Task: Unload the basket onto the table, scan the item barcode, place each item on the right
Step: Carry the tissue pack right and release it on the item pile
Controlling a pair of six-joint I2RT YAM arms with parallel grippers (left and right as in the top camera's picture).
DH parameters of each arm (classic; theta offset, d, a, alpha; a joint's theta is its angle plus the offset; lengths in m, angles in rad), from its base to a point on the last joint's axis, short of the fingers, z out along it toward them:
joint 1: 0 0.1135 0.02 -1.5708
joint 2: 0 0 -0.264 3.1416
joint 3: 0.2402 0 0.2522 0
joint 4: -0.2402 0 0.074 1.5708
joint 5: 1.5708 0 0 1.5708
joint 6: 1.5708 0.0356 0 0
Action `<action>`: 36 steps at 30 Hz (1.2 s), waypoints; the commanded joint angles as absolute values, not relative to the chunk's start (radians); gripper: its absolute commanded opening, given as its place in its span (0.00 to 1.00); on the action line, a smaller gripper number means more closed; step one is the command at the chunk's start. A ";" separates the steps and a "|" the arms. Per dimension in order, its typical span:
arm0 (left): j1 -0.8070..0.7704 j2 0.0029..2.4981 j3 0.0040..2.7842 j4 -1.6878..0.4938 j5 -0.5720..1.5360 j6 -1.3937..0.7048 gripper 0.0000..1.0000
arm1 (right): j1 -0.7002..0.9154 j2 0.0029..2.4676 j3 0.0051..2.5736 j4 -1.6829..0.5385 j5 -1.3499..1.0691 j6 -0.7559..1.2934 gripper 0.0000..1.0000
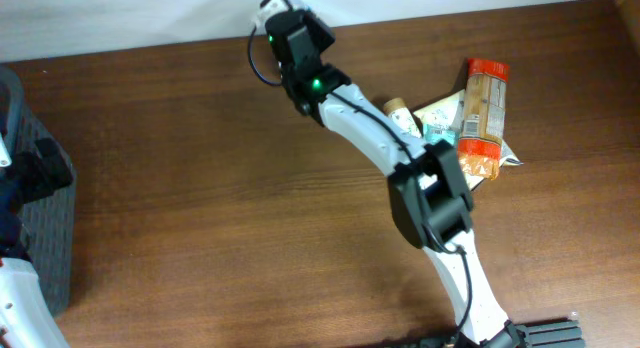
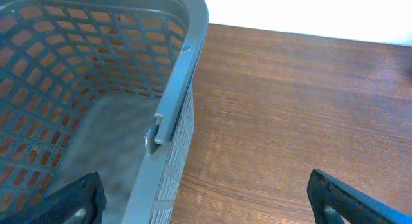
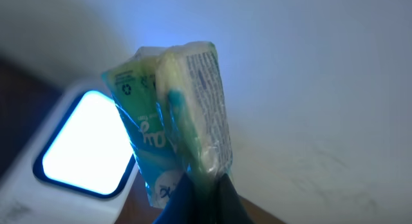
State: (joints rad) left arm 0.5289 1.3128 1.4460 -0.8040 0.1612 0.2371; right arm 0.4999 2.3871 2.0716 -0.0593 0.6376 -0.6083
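Presently: green-and-white packet (image 3: 174,114), clamped upright in closed right gripper (image 3: 196,188), close beside lit scanner window (image 3: 84,143). Also: left gripper (image 2: 209,199), jaws spread wide, above rim of grey basket (image 2: 180,76) on wooden table (image 2: 290,108).

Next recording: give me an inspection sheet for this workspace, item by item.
Surface: wooden table, no spills seen.
Job's things: green packet held up in front of the lit scanner; barcode not readable.
Clutter: pile of packaged goods on the right side of the table; grey basket at the left edge.
Grippers: right gripper shut on the packet; left gripper open and empty, above the basket's rim.
Cables: black cable looped beside the right wrist.
Surroundings: white wall behind the table.
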 commanded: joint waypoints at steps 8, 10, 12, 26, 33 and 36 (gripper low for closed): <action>0.533 1.307 1.458 -0.803 0.164 0.249 0.99 | 0.502 2.509 2.078 0.056 0.664 -0.834 0.04; 0.533 1.307 1.458 -0.803 0.164 0.249 0.99 | 0.502 2.509 2.078 0.057 0.657 -0.834 0.04; 0.533 1.307 1.458 -0.803 0.164 0.249 0.99 | 0.502 2.509 2.078 0.058 0.640 -0.834 0.04; 0.533 1.307 1.458 -0.803 0.164 0.249 0.99 | 0.504 2.317 2.078 -0.195 0.544 -0.615 0.04; 0.533 1.307 1.458 -0.803 0.164 0.249 0.99 | 0.473 2.037 2.078 -0.688 0.022 -0.184 0.04; 0.533 1.307 1.458 -0.803 0.164 0.249 0.99 | 0.443 1.951 2.078 -0.925 -0.001 -0.036 0.04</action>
State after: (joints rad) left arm 0.5289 1.3128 1.4460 -0.8043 0.1612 0.2367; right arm 0.4793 2.0163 2.0796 -0.8024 0.1009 -0.2398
